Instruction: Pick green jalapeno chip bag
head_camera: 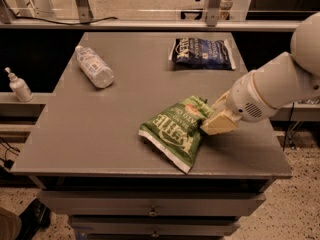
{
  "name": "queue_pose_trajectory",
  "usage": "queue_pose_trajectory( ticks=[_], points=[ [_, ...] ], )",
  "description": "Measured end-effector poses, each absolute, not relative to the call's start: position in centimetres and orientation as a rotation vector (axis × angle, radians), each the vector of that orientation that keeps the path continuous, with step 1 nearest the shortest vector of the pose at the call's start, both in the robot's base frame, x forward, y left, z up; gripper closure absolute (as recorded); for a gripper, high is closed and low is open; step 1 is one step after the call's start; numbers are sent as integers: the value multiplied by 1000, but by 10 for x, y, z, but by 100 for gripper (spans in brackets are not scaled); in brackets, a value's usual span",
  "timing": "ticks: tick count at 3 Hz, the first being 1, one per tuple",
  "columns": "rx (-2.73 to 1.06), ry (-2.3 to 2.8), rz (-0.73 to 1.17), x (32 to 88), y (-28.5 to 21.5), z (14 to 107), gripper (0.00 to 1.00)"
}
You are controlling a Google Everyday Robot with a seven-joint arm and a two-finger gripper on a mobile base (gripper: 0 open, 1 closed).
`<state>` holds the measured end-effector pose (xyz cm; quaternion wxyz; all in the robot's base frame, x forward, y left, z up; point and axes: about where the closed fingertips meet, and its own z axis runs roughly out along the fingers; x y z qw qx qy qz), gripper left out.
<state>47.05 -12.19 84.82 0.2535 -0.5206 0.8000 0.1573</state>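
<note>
Camera view: the green jalapeno chip bag [172, 134] sits in the lower middle of the frame on the grey tabletop [100, 129], near its front edge. Its white-seamed lower corner points toward the bottom of the frame. The claw [214, 124] comes in from the right on a white arm and pinches the bag's right end, which looks slightly raised. A dark blue chip bag [202, 54] lies flat at upper right. A clear plastic bottle [94, 66] lies on its side at upper left. A small pump bottle [19, 85] stands on a ledge at the far left.
</note>
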Motion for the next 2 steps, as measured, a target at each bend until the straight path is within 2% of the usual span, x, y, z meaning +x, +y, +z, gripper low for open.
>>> queue_pose_trajectory(
  ticks=[2],
  points=[
    [-1334, 2129, 422, 482, -113, 907, 100]
  ],
)
